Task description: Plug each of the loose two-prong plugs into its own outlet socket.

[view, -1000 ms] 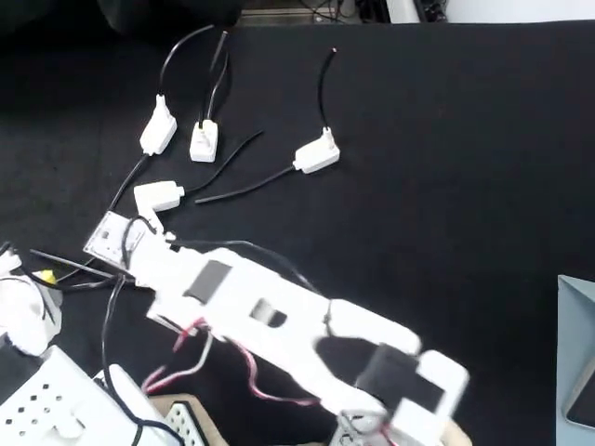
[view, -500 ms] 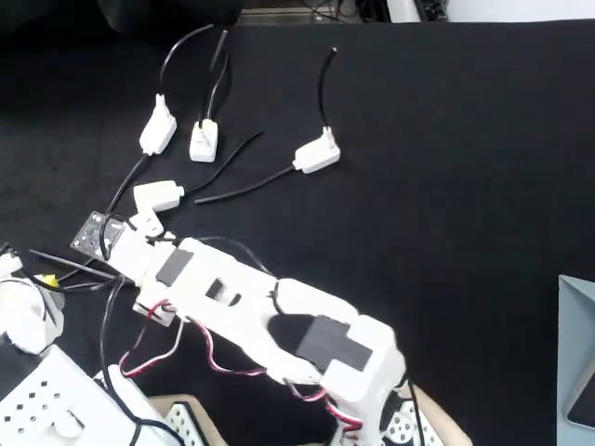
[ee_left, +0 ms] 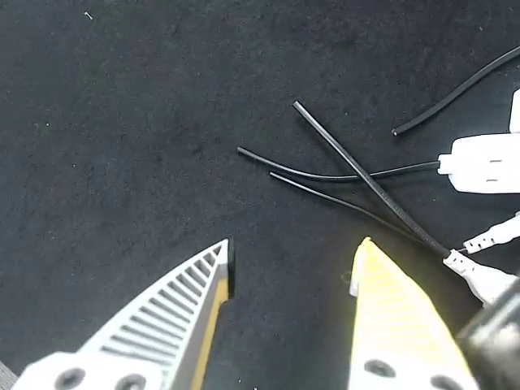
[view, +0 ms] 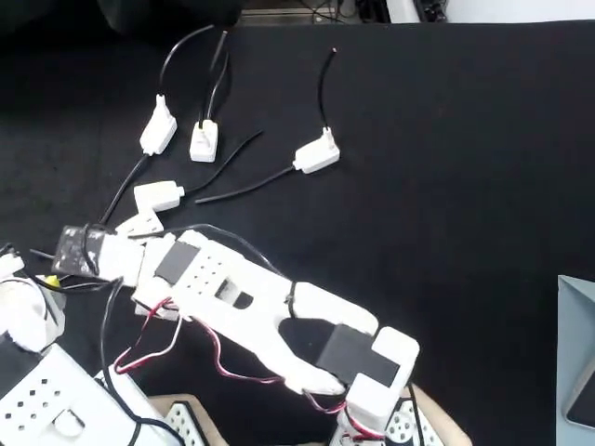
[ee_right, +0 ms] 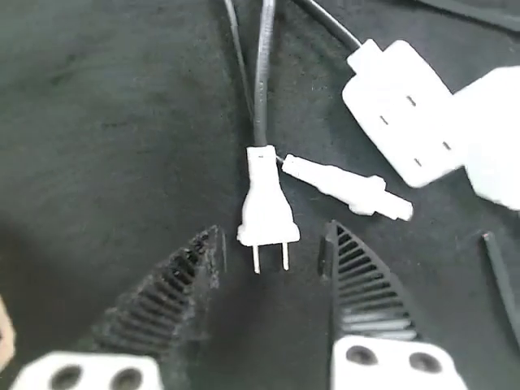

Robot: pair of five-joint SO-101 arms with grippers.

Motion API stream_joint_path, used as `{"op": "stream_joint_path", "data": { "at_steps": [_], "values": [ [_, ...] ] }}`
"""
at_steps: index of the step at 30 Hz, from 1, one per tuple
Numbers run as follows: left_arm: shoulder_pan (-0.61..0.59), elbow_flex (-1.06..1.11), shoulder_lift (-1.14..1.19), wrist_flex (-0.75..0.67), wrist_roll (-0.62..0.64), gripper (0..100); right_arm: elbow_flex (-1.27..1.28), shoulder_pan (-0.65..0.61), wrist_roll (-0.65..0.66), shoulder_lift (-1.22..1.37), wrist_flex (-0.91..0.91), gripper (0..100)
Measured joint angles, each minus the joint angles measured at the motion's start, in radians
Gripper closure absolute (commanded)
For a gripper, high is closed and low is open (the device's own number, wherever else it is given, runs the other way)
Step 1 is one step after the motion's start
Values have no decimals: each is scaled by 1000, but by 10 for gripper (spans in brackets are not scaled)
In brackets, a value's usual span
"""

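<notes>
A white two-prong plug (ee_right: 266,207) lies on the black cloth between the spread black fingers of my right gripper (ee_right: 272,231), prongs toward the camera and untouched on both sides. Beside it are a slimmer white plug (ee_right: 341,187) and a white outlet socket (ee_right: 404,110). From above, the right arm (view: 232,297) stretches to the table's left, ending near a socket (view: 158,196) and a small plug (view: 139,224). Three more sockets (view: 158,130) (view: 204,141) (view: 317,155) lie farther back. My left gripper (ee_left: 296,242) is open over bare cloth, with a socket (ee_left: 483,162) and a plug (ee_left: 483,280) off to one side.
Loose black cable ends (ee_left: 357,175) cross the cloth near the left gripper. The left arm's white body (view: 23,316) sits at the near left corner beside a white perforated box (view: 46,400). A grey object (view: 576,344) stands at the right edge.
The right arm has swung its gripper end leftward, and its upper links have shifted. The sockets and plugs on the cloth have stayed in place.
</notes>
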Motion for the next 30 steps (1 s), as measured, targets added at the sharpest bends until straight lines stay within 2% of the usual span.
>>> {"op": "stream_joint_path", "data": {
  "at_steps": [3,11,13,16,18,30],
  "values": [
    [-3,2,0,0,-2,753,-21,-15,43,46,-12,802],
    [-5,2,0,0,-3,753,-181,-17,51,272,-72,805],
    [-6,2,0,-2,-2,753,-235,-17,51,322,-72,845],
    [-6,2,0,-2,-3,753,-305,-18,58,393,-80,968],
    [-3,2,0,-2,-2,753,-339,-6,57,431,-75,978],
    [-3,3,0,-2,-2,755,-434,68,55,445,256,987]
  ]
}}
